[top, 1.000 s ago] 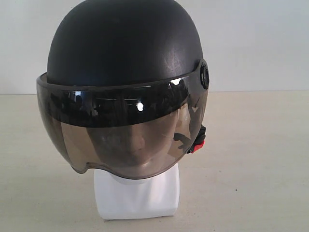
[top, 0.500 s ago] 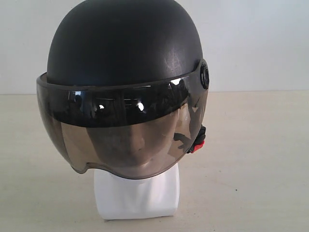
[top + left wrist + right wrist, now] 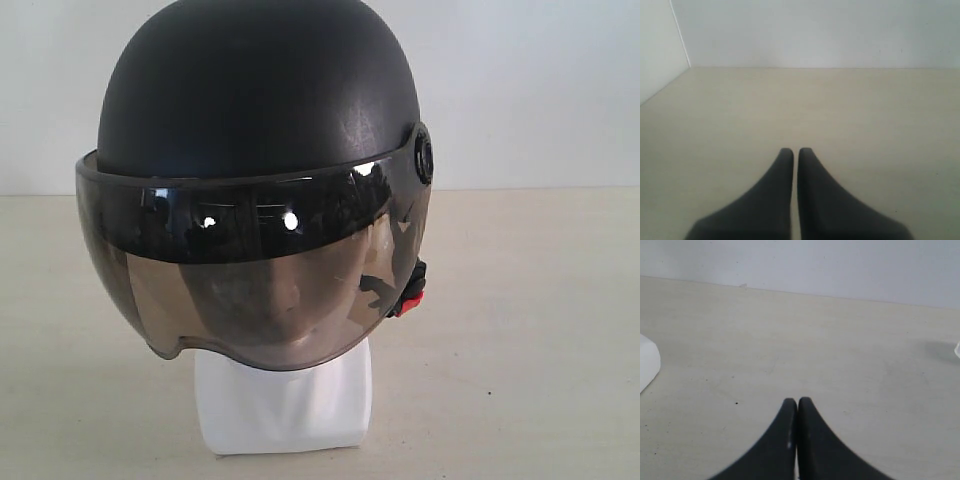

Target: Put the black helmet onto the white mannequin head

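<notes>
The black helmet (image 3: 255, 95) sits on the white mannequin head (image 3: 285, 405), close to the exterior camera. Its smoky visor (image 3: 250, 275) covers the face, which shows dimly through it, and the red buckle clip (image 3: 411, 297) hangs at the side. Only the neck and base show white below the visor. Neither gripper appears in the exterior view. My left gripper (image 3: 795, 150) is shut with nothing in it, over bare table. My right gripper (image 3: 797, 401) is also shut and holds nothing, over the table.
The beige table (image 3: 530, 330) runs back to a white wall (image 3: 530, 90). In the right wrist view a white rounded object (image 3: 647, 362) shows at one edge and a small white piece (image 3: 957, 350) at the other. A wall corner (image 3: 680, 35) shows in the left wrist view.
</notes>
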Action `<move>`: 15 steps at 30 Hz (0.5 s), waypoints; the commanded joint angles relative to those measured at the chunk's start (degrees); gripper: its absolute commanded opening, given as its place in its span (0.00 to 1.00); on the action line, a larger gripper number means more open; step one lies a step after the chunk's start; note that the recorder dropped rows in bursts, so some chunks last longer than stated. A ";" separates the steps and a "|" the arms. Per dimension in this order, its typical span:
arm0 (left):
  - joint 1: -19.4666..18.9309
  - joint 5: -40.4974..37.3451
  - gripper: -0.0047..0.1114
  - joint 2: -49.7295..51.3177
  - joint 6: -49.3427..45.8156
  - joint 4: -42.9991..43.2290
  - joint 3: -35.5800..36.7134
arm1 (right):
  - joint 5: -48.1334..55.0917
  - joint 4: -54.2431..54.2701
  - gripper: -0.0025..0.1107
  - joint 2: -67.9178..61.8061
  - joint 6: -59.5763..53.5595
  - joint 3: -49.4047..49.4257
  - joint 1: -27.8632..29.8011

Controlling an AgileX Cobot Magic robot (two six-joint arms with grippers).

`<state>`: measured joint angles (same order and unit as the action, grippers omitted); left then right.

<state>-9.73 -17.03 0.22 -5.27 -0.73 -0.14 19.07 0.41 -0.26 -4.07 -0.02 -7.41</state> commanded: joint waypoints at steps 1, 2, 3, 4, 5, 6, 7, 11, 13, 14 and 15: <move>0.31 0.00 0.08 -0.22 0.52 -1.43 0.14 | -0.58 -0.04 0.02 0.26 0.18 0.02 0.37; 0.31 0.00 0.08 -0.22 0.79 -1.43 0.14 | -0.58 -0.04 0.02 0.26 0.18 0.02 0.37; 0.31 0.00 0.08 -0.22 1.75 -1.43 0.14 | -0.58 -0.04 0.02 0.26 0.18 0.02 0.37; 0.31 0.00 0.08 -0.22 2.68 -1.43 0.14 | -0.58 -0.04 0.02 0.26 0.18 0.02 0.37; 0.31 0.00 0.08 -0.22 3.69 -1.43 0.14 | -0.58 -0.04 0.02 0.26 0.18 0.02 0.37; 0.31 0.00 0.08 -0.22 4.37 -1.43 0.14 | -0.58 -0.04 0.02 0.26 0.28 0.02 0.37; 0.31 0.00 0.08 -0.22 4.37 -1.43 0.14 | -0.58 -0.04 0.02 0.26 0.28 0.02 0.37; 0.31 -0.10 0.08 -0.22 4.62 -1.43 0.14 | -0.58 -0.04 0.02 0.26 0.28 0.02 0.37; 0.31 -0.10 0.08 -0.22 6.24 -1.43 0.14 | -0.58 -0.04 0.02 0.26 0.28 0.02 0.37; 0.31 -0.10 0.08 -0.22 6.73 -1.43 0.14 | -0.58 -0.04 0.02 0.26 0.28 0.02 0.37; 0.31 -0.10 0.08 -0.22 6.75 -1.43 0.14 | -0.58 -0.04 0.02 0.26 0.28 0.02 0.37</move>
<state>-9.73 -17.12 0.22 0.00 -1.53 -0.14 19.07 0.41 -0.26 -3.87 -0.02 -7.41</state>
